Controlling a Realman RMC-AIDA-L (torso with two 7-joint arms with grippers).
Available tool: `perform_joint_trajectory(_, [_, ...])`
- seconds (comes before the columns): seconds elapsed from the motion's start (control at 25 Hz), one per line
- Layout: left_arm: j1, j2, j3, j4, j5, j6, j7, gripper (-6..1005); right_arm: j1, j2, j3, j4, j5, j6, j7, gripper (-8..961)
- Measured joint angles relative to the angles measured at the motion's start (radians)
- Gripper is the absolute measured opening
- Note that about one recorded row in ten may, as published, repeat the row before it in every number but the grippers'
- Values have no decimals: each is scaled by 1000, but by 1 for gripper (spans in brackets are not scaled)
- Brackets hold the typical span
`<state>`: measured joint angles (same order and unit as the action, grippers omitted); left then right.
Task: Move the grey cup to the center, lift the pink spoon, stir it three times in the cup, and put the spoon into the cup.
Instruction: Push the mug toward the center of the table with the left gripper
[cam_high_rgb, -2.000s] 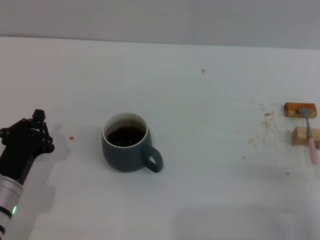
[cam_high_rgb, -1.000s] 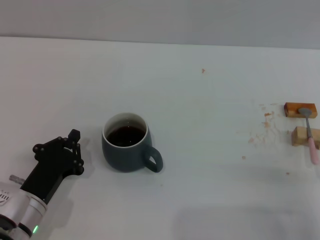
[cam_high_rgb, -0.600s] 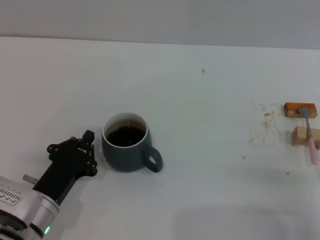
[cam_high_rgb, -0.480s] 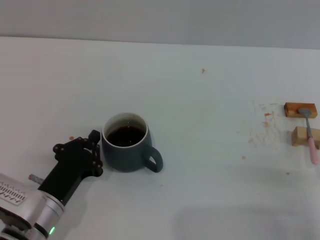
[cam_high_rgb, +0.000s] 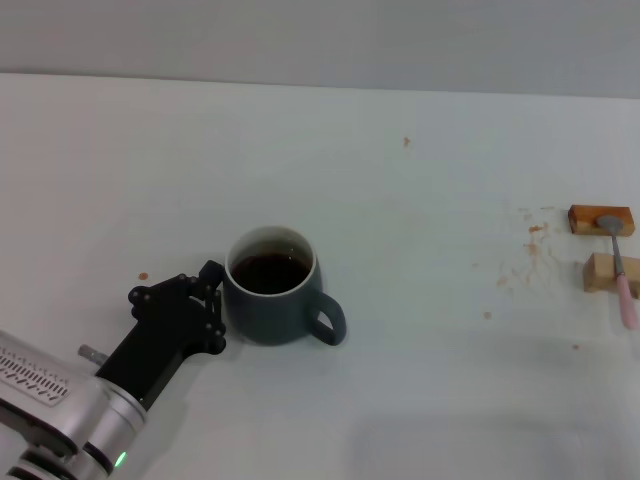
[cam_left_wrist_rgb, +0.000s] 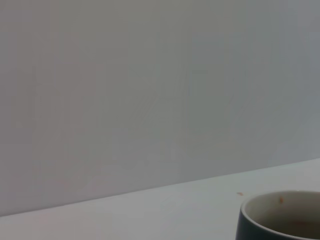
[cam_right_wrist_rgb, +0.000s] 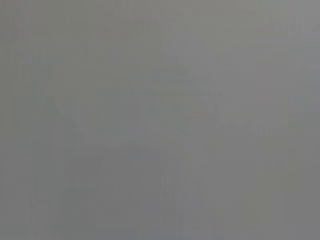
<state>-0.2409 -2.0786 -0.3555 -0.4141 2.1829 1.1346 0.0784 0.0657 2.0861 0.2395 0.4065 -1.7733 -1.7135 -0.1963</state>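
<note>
The grey cup (cam_high_rgb: 272, 312) holds dark brown liquid and stands left of the table's middle, its handle pointing right and toward me. My left gripper (cam_high_rgb: 213, 285) is shut, and its tip presses against the cup's left side. The cup's rim also shows in the left wrist view (cam_left_wrist_rgb: 280, 212). The pink spoon (cam_high_rgb: 620, 265) lies at the far right, resting across two wooden blocks with its bowl away from me. My right gripper is out of view, and the right wrist view shows only plain grey.
An orange block (cam_high_rgb: 590, 218) and a tan block (cam_high_rgb: 600, 273) sit under the spoon near the table's right edge (cam_high_rgb: 636, 340). Small crumbs and stains (cam_high_rgb: 525, 262) lie left of the blocks. A grey wall runs behind the table.
My left gripper has swept right from the table's left edge to the cup, then pushed the cup a little to the right. The spoon has not moved.
</note>
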Motion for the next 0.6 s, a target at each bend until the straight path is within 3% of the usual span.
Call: perform_joint_trajectory(0.6, [-64, 0, 78, -27, 0, -40, -66, -2, -2, 0, -2, 0, 0, -13, 0, 724])
